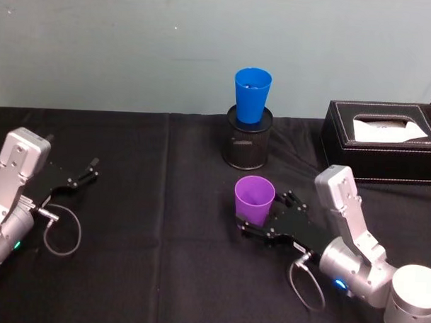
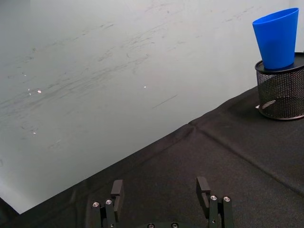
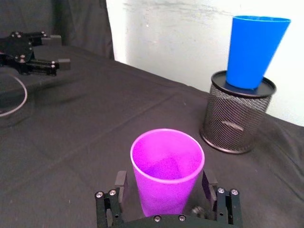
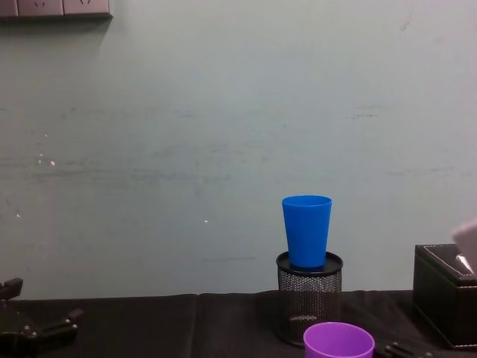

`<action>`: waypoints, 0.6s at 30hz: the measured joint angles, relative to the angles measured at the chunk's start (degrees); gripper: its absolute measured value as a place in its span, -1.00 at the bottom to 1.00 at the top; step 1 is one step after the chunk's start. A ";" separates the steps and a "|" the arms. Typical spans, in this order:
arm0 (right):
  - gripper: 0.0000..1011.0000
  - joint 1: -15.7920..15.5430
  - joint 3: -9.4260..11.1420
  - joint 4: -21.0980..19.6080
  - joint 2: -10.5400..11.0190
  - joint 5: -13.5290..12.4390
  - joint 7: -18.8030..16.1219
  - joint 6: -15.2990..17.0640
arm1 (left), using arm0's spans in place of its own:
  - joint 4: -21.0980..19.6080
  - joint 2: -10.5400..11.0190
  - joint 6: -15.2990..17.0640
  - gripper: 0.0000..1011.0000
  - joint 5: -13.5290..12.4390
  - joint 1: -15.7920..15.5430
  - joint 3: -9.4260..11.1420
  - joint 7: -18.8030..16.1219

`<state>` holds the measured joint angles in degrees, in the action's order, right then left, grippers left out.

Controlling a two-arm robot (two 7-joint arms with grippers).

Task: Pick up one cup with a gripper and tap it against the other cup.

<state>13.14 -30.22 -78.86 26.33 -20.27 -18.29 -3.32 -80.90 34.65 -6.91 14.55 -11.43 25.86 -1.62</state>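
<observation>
While the left claw (image 2: 159, 184) idles, the right claw (image 3: 164, 178), fingers (image 3: 120, 183) parted, straddles the tapered purple cup (image 1: 254, 198).

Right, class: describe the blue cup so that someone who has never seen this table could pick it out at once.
Start at the black cloth-covered table. Near its back edge stands a black wire-mesh cylindrical holder, and the bright blue tapered plastic tumbler sits upright on top of it. The only other cup, a purple plastic tumbler, stands lower, on the cloth nearer the robot.
</observation>
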 joint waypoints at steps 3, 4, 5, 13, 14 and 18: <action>0.98 0.99 -0.07 1.96 -1.85 0.65 -0.15 -0.99 | 0.00 0.00 0.00 0.98 0.00 0.00 0.00 0.00; 0.98 1.14 -0.06 2.39 -2.23 0.81 -0.15 -1.18 | 0.00 0.00 0.00 0.98 0.00 0.00 0.00 0.00; 0.98 1.26 -0.04 2.71 -2.56 1.00 -0.13 -1.34 | 0.00 0.00 0.00 0.98 0.00 0.00 0.00 0.00; 0.66 1.33 0.81 3.78 -4.51 2.31 0.46 -2.03 | 0.00 0.00 0.00 0.98 0.00 0.00 0.00 0.00; 0.62 1.27 0.93 3.77 -4.56 2.32 0.46 -2.03 | 0.00 0.00 0.00 0.98 0.00 0.00 0.00 0.00; 0.48 0.81 1.68 2.96 -4.65 2.34 0.26 -1.87 | 0.00 0.00 0.00 0.98 0.00 0.00 0.00 0.00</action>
<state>13.95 -28.53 -75.90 21.68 -17.93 -18.02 -5.19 -80.90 34.64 -6.91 14.55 -11.43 25.86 -1.62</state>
